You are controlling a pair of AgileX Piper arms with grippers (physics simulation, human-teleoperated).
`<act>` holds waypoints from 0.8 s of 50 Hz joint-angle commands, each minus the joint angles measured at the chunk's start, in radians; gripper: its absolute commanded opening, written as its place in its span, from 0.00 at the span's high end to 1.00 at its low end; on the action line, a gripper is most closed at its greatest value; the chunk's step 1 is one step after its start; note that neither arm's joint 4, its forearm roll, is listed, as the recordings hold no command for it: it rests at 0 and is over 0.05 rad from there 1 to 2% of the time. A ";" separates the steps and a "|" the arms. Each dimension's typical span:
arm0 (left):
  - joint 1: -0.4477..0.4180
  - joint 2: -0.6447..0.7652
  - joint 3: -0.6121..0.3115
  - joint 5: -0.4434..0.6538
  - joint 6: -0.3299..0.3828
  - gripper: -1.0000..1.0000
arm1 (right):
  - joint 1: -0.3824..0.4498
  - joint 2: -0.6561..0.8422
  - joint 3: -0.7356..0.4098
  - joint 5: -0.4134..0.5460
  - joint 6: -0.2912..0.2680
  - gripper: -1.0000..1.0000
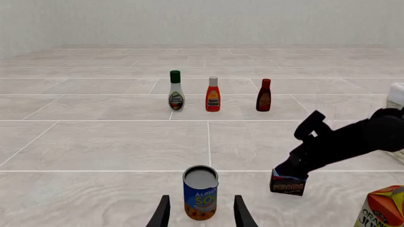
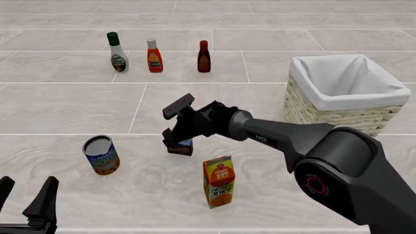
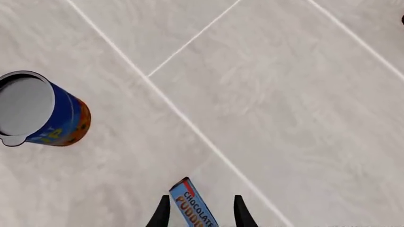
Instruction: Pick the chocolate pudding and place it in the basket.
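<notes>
The chocolate pudding [image 2: 180, 146], a small dark brown box with a blue top, stands on the table at centre; it also shows in the left wrist view [image 1: 288, 185] and the right wrist view [image 3: 192, 208]. My right gripper [image 2: 177, 140] is down over it, with one finger on each side of the box and a gap still showing on one side in the right wrist view [image 3: 198, 201]. The wicker basket [image 2: 325, 114] with white lining stands at the right. My left gripper [image 2: 26, 190] is open and empty at the near left edge.
A blue-and-orange can [image 2: 101, 155] stands left of the pudding, straight ahead of the left gripper [image 1: 200, 201]. An orange juice carton [image 2: 219, 181] stands just in front of the pudding. Three bottles [image 2: 155, 56] stand in a row at the back.
</notes>
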 commanded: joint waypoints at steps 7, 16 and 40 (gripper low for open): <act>0.000 0.000 0.000 0.000 0.000 0.00 | -0.007 0.018 0.026 -0.020 -0.004 0.00; 0.000 0.000 0.000 0.000 0.000 0.00 | -0.006 0.021 0.043 -0.028 -0.007 0.00; 0.000 0.000 0.000 0.000 0.001 0.00 | 0.001 0.031 0.085 -0.058 0.003 0.00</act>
